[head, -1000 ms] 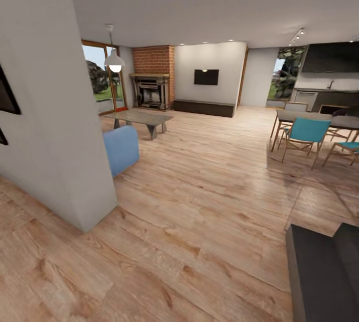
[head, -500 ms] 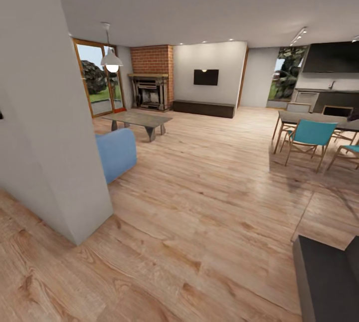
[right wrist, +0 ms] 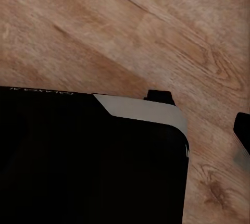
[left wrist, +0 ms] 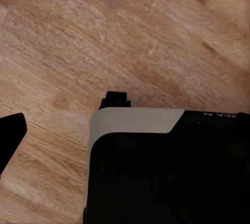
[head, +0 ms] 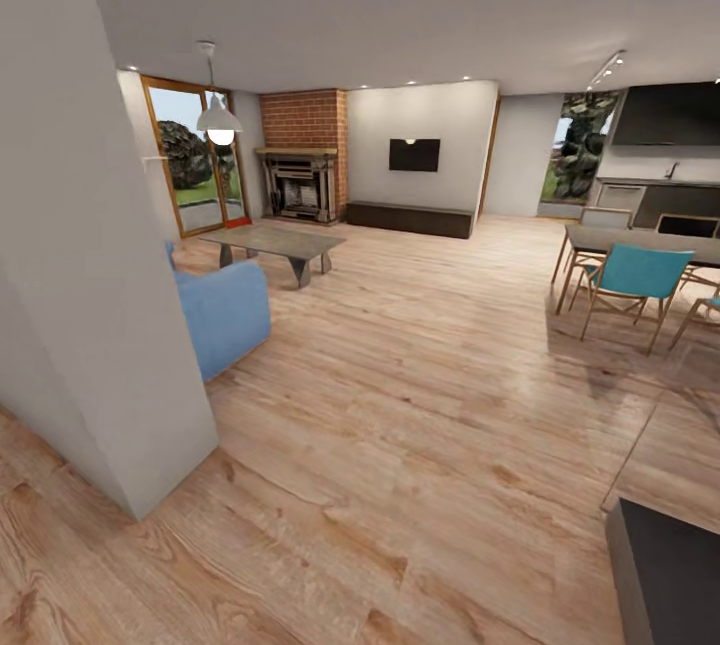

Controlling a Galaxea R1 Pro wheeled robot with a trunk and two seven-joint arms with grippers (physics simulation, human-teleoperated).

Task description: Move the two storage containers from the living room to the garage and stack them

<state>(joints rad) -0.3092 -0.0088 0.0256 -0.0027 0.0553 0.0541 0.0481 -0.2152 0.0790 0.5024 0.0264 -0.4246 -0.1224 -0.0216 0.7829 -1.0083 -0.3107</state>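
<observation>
Looking into the living room (head: 400,255) from head cam; light wood plank floor (head: 400,405) all over. Big pale wall corner (head: 90,275) close on the left; blue sofa (head: 225,315) just behind it. Low grey table (head: 275,245) past the sofa; hanging lamp (head: 220,120) lit above it. Glass door (head: 195,160) far left w/ green and rocks outside; small red-orange bit at the door's foot, too small to tell what. Brick fireplace (head: 305,160) next to the door; TV (head: 414,154) on the pale wall beside it; dark low bench (head: 410,217) under the TV. On the right: dining table (head: 640,243) w/ teal chair (head: 630,280); dark kitchen counter (head: 660,200) behind. Dark block (head: 665,575) at bottom right corner.

Bins: can't find them for sure here.

Left wrist cam: black and white robot part (left wrist: 166,166) over wood floor (left wrist: 104,36); a dark tip (left wrist: 10,138) at the edge. Left gripper: can't tell if open or closed, nothing seen held.

Right wrist cam: same kind of black and white part (right wrist: 88,156) over wood floor (right wrist: 130,26); dark bit (right wrist: 242,130) at the edge. Right gripper: can't tell either.
</observation>
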